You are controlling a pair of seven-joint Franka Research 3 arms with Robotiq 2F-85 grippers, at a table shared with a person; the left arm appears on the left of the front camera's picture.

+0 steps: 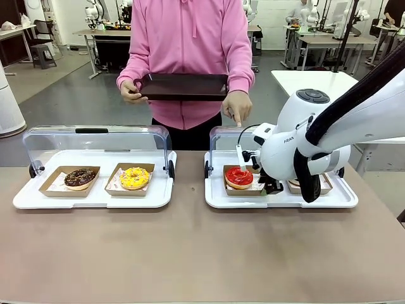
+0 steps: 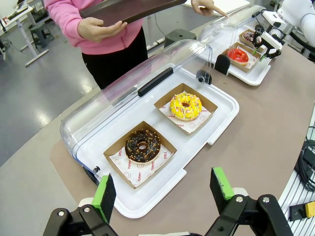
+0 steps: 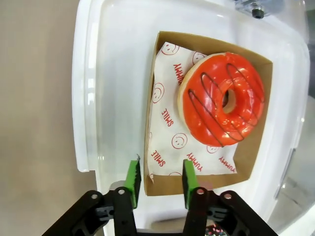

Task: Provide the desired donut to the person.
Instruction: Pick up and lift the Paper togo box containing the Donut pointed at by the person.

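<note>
The red-iced donut (image 3: 221,98) lies in a brown cardboard tray (image 3: 256,142) on smiley-print paper, inside the right white case (image 1: 278,199). My right gripper (image 3: 160,177) stands astride that tray's near corner, one green pad outside the wall and one inside, narrowed, with a gap still showing. The person (image 1: 186,38) in a pink hoodie holds a dark serving tray (image 1: 183,87) in one hand and points a finger (image 1: 238,120) down at the right case. My left gripper (image 2: 162,191) hangs open short of the left case, with the chocolate donut (image 2: 142,146) and yellow donut (image 2: 185,105) ahead of it.
Both cases have clear lids (image 1: 95,136) swung up at the back. A second boxed donut (image 2: 249,37) sits beside the red one, mostly behind my right arm (image 1: 329,142) in the front view. Bare brown tabletop (image 1: 190,253) stretches in front of the cases.
</note>
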